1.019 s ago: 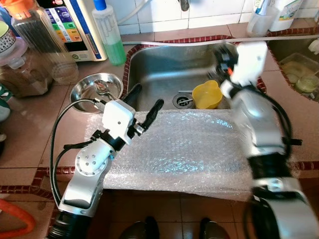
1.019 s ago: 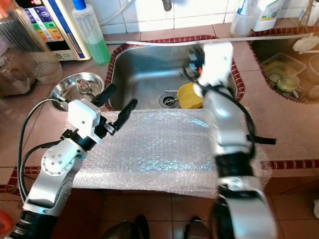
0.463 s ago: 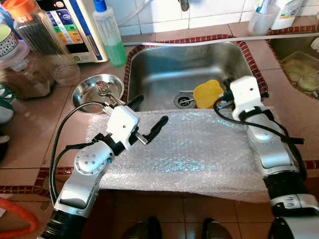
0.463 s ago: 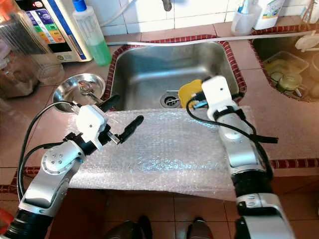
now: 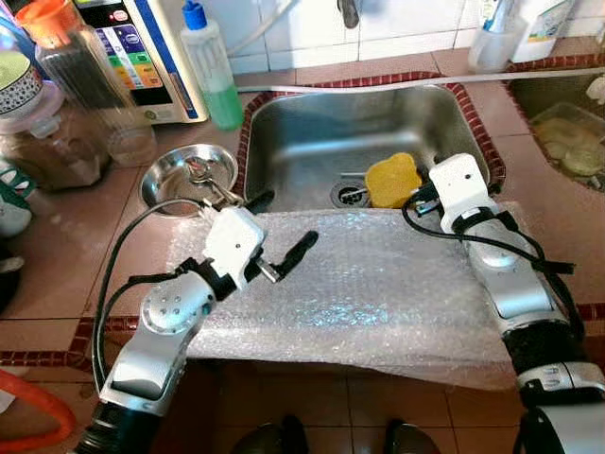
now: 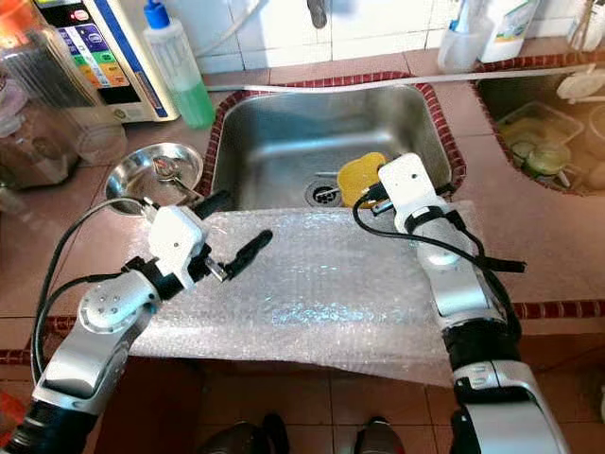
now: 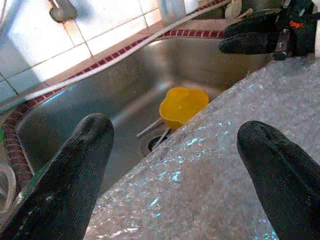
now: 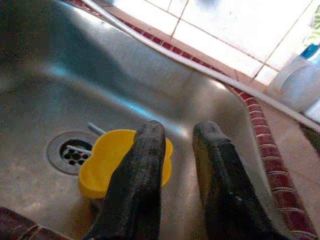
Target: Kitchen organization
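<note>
The right arm has come down from high over the sink a second ago, and its gripper (image 8: 172, 165) now hangs low at the sink's near right edge, just above the yellow cup (image 5: 393, 180). The left gripper (image 5: 282, 230) has drifted slightly right over the bubble wrap (image 5: 378, 284) and is otherwise much as it was.

The yellow cup sits on the sink (image 5: 312, 132) floor just right of the drain (image 8: 70, 152), with a thin rod-like thing lying beside it near the drain. In the right wrist view the two black fingers (image 8: 142, 170) stand narrowly apart with nothing between them, one over the cup's rim and the other just beyond it.

The left fingers are spread wide and empty, hovering over the far left part of the wrap, which is draped across the surface and the sink's near edge.

The cup looks like thin moulded plastic with a lobed rim: probably light, fairly stiff, not fragile, and likely slick if wet. A pinch across the wall at the rim, one finger inside and one outside, seems the surest hold; squeezing the whole body could make it squirt away on the steel.

Left of the sink rest a steel bowl (image 5: 180, 173) and a bottle of green liquid (image 5: 210, 71).
</note>
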